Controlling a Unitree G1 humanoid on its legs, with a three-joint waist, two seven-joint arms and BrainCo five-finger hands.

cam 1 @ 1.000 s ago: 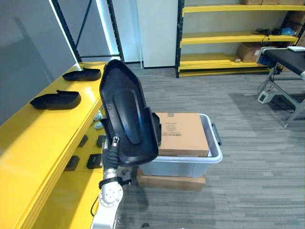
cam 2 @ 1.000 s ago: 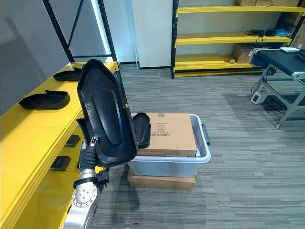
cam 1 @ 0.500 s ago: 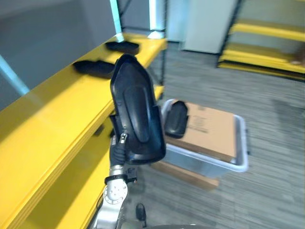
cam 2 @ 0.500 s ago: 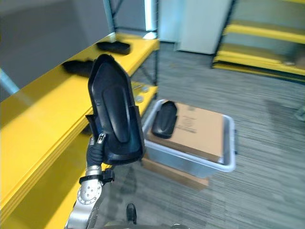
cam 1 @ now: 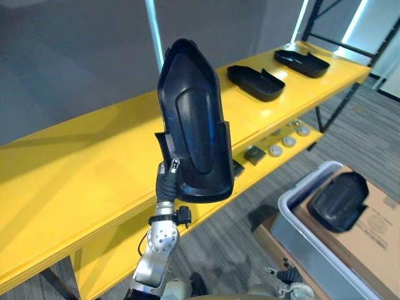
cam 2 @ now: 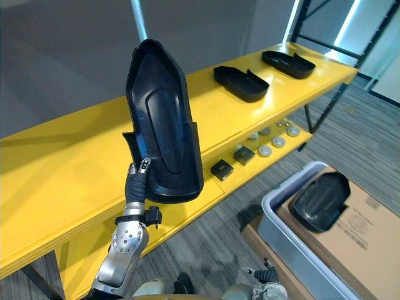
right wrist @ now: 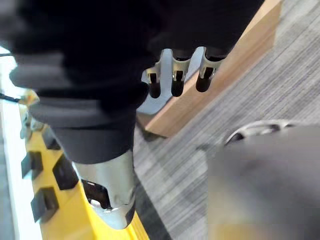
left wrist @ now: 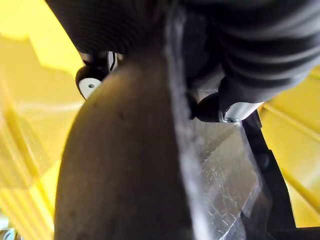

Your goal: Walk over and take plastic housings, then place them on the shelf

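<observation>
Before yellow shelf (cam 1: 75,169), held housing (cam 1: 194,137), bin (cam 1: 297,240) beside

The yellow shelf (cam 1: 81,162) carries two black plastic housings lying flat towards the far end of its top board, the nearer housing (cam 1: 255,82) just beside the farther housing (cam 1: 301,62) but apart from it. On its lower board (cam 2: 187,209) sit small dark blocks (cam 2: 220,167) and pale round discs (cam 2: 278,142) in a loose row.

The left arm (cam 2: 124,247) stands upright at lower left, left hand (cam 2: 135,181) clamped on the housing (cam 2: 164,125) (fingers mostly hidden); right hand (right wrist: 173,70) hangs relaxed.
</observation>
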